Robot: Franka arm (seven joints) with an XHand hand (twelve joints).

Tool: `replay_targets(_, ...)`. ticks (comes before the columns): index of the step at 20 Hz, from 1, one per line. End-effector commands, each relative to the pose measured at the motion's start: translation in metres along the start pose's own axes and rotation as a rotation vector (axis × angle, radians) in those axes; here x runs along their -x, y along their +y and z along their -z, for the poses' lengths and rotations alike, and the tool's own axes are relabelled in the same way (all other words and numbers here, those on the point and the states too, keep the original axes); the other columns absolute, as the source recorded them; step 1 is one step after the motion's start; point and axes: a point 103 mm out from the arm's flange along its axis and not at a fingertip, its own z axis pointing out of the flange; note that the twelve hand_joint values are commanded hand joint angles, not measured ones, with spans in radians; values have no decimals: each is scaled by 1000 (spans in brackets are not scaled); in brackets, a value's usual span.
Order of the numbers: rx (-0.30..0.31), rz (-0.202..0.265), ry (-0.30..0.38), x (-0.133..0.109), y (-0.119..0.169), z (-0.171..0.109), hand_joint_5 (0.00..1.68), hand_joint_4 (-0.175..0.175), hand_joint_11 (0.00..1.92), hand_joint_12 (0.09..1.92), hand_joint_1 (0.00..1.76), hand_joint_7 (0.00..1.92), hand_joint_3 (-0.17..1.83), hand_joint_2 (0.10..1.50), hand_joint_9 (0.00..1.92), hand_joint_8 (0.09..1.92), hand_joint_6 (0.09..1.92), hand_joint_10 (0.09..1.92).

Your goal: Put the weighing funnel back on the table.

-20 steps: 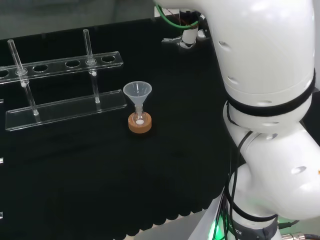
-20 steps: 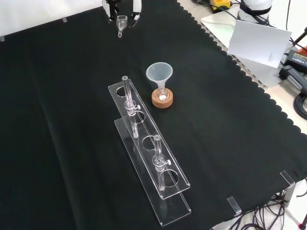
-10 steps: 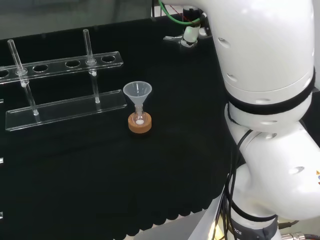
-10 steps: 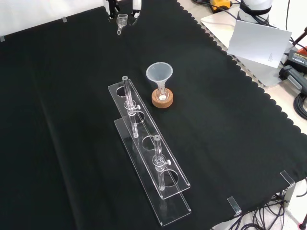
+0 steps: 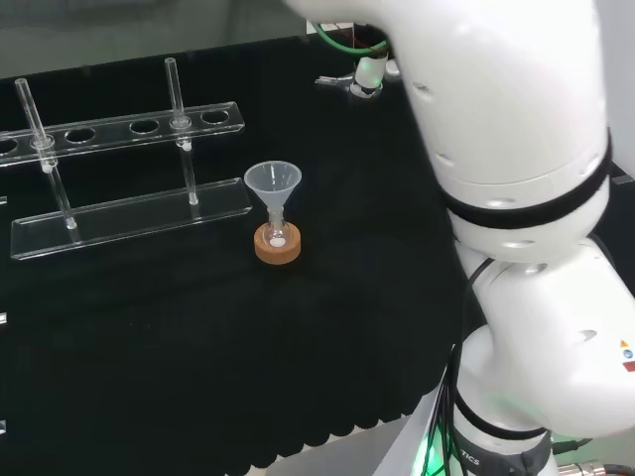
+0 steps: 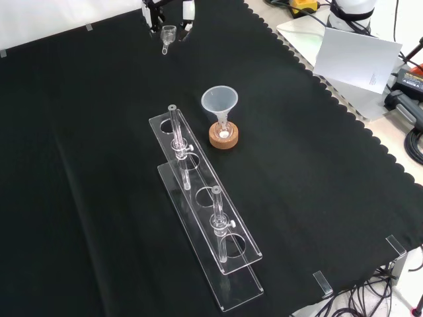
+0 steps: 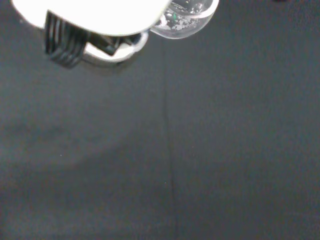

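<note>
The weighing funnel point(image 6: 168, 33), a small clear scoop with a short stem pointing down, hangs at the far edge of the black cloth in the front view. The hand point(image 6: 187, 10) comes in from the top of that view, its fingers pinching the piece from both sides. In the head view the hand point(image 5: 368, 69) sits at the back of the bench beside the big white arm link, with the weighing funnel point(image 5: 334, 81) sticking out to its left. The wrist view has a white part of the hand point(image 7: 90, 15) and the clear weighing funnel point(image 7: 187, 21) above bare cloth.
The big funnel point(image 6: 219, 100) stands in a small flask on a cork ring point(image 6: 224, 137) mid-cloth. A clear test tube rack point(image 6: 205, 205) with two support rods and empty holes lies nearer the front view's bottom. The rack point(image 5: 129, 169) is left of the funnel point(image 5: 273, 182) in the head view.
In the head view the arm's upper link and the hand have swung slightly left. The weighing funnel stays held in the hand, and nothing else on the cloth moved.
</note>
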Motion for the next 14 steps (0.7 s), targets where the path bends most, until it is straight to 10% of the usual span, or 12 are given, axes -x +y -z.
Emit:
replay_targets(1,-74,6,-27,-7,53,-48,1585,175,1238,739,1160,1177,567,633,1492,461,87,87)
replay_targets(14,-137,22,-41,-20,93,-99,1585,175,1238,741,1160,1175,566,634,1492,464,87,87)
